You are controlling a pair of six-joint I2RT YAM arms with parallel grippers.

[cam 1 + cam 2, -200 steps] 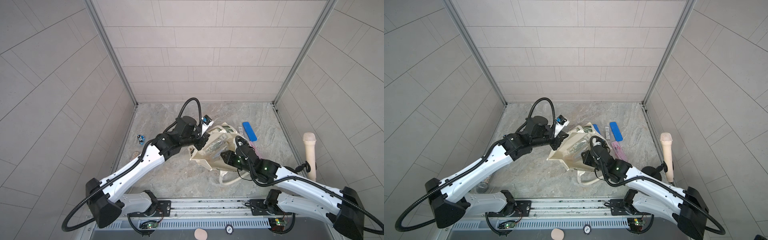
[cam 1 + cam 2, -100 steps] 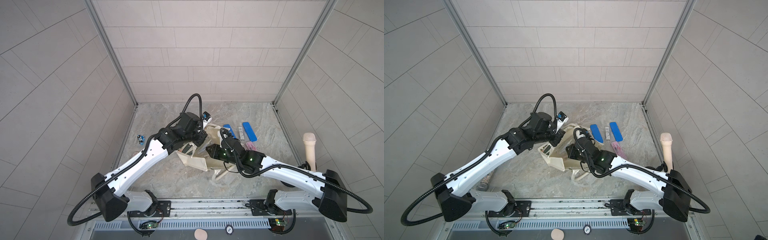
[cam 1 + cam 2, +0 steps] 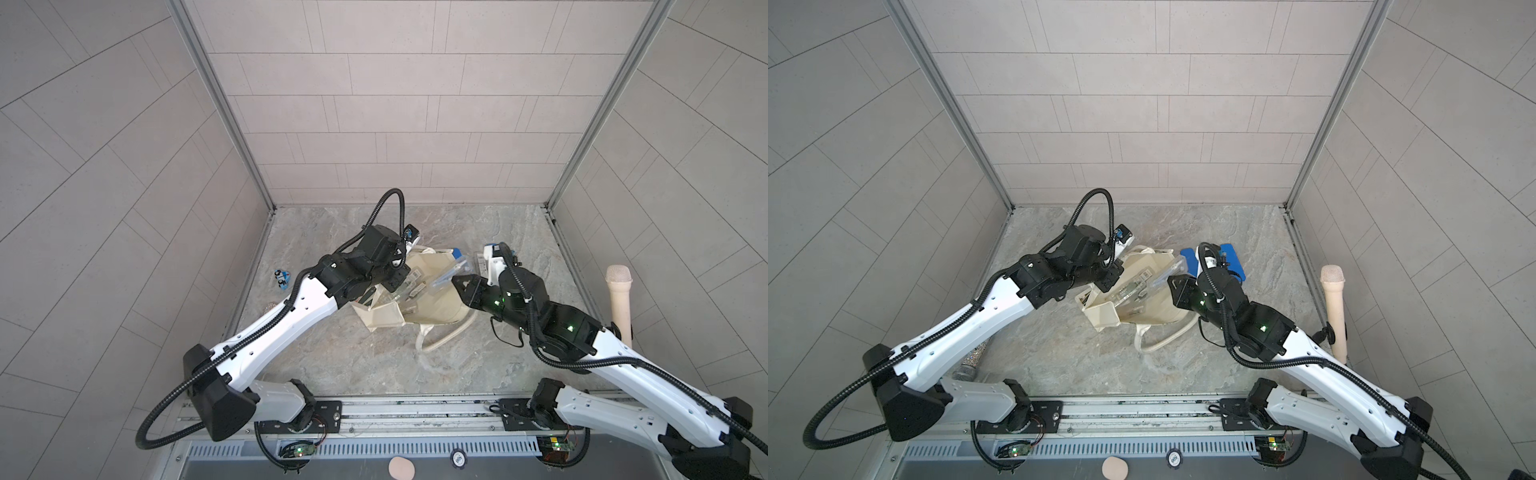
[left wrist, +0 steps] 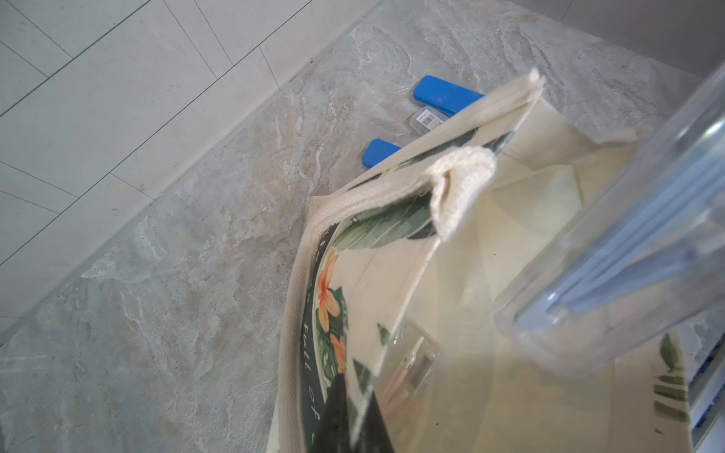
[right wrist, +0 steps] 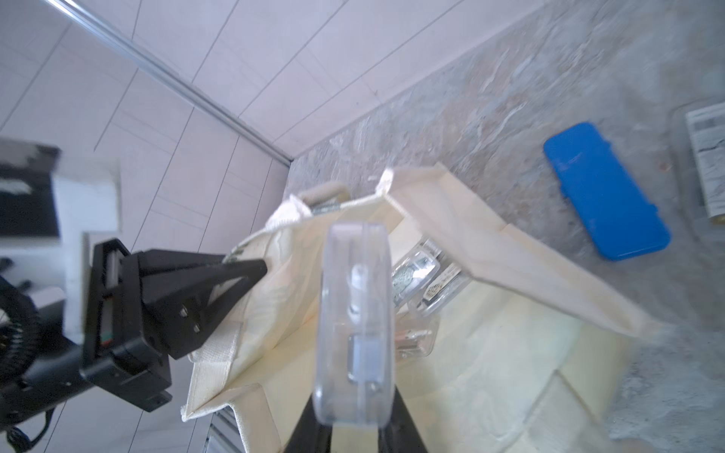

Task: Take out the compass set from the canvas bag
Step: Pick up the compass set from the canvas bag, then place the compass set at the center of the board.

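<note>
right tool clamps compass set over canvas bag, left tool pinching rim.

The cream canvas bag, green leaf print outside, slumps open-mouthed at mid-floor. The compass set, in a clear case, hangs tilted over the bag's mouth, toward its 1 o'clock.

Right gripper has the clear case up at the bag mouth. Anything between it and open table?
Yes, the bag. The clear case in the right gripper looks raised above the canvas bag, whose rim the left gripper pinches. Two blue cases lie on the table just past the bag.
</note>
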